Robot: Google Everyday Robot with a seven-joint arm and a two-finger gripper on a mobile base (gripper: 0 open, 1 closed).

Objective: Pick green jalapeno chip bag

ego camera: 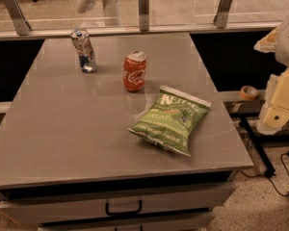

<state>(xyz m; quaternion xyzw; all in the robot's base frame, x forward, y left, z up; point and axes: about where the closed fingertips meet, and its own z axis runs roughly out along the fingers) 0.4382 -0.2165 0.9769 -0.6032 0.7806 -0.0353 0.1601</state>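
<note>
The green jalapeno chip bag lies flat on the grey table, right of centre and near the front right corner. It is puffy, with white lettering and white sealed edges. My gripper is a cream-coloured blocky shape at the right edge of the view. It hangs beyond the table's right side, level with the bag and well apart from it. It holds nothing that I can see.
A dented red-orange soda can stands just behind the bag. A silver and blue can stands tilted at the back left. A glass barrier with metal posts runs behind the table. A tape roll and cables lie to the right. Drawers sit below the front edge.
</note>
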